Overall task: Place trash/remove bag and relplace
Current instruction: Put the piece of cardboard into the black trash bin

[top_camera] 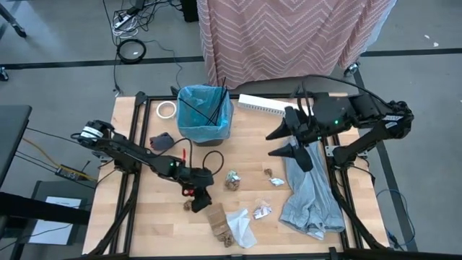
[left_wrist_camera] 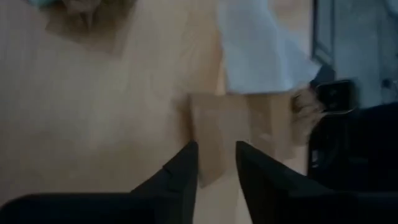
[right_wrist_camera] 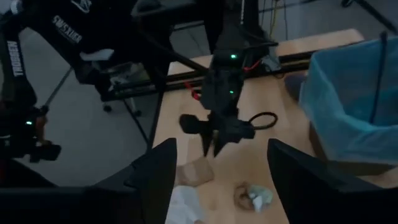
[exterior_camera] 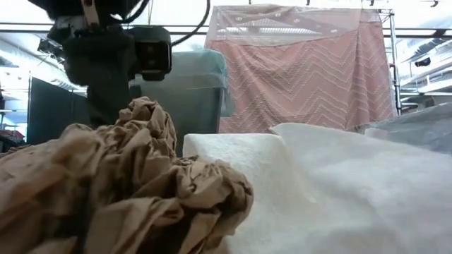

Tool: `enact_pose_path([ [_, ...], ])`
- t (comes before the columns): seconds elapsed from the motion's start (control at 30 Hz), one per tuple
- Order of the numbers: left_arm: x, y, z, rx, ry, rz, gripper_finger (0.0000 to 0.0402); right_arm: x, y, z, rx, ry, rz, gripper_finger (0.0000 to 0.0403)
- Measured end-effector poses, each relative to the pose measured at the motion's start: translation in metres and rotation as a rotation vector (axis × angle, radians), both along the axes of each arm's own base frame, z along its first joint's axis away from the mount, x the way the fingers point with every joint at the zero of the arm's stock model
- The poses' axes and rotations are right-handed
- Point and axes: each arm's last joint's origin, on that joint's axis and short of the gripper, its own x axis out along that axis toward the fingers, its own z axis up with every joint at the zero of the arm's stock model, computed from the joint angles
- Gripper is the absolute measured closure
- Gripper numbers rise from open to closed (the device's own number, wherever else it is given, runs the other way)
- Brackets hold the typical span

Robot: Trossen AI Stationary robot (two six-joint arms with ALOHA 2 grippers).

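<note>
Crumpled brown paper point(exterior_camera: 120, 190) foreground; blue-lined bin point(top_camera: 204, 115) holds a few sticks point(top_camera: 216, 101).

We see bare table point(top_camera: 249, 155) between the bin point(top_camera: 205, 113) at twelve o'clock and scattered scraps point(top_camera: 234, 180) at six; grey cloth point(top_camera: 310, 196) blocks three o'clock.

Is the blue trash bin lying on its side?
No, the bin stands upright on the table, its open top facing up with thin dark sticks poking out.
</note>
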Motion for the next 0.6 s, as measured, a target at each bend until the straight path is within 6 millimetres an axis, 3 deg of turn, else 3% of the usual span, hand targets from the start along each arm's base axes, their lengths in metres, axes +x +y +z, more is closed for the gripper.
enact_pose_path([
  [0.27, 0.007, -0.003, -0.027, 0.003, 0.065, -0.026, 0.0231, 0.003, 0.008, -0.009, 0.052, 0.037, -0.027, 0.015],
  [0.6, 0.018, -0.01, -0.043, -0.131, 0.056, -0.058, 0.0225, 0.003, 0.013, -0.012, 0.083, 0.052, -0.028, 0.0154],
])
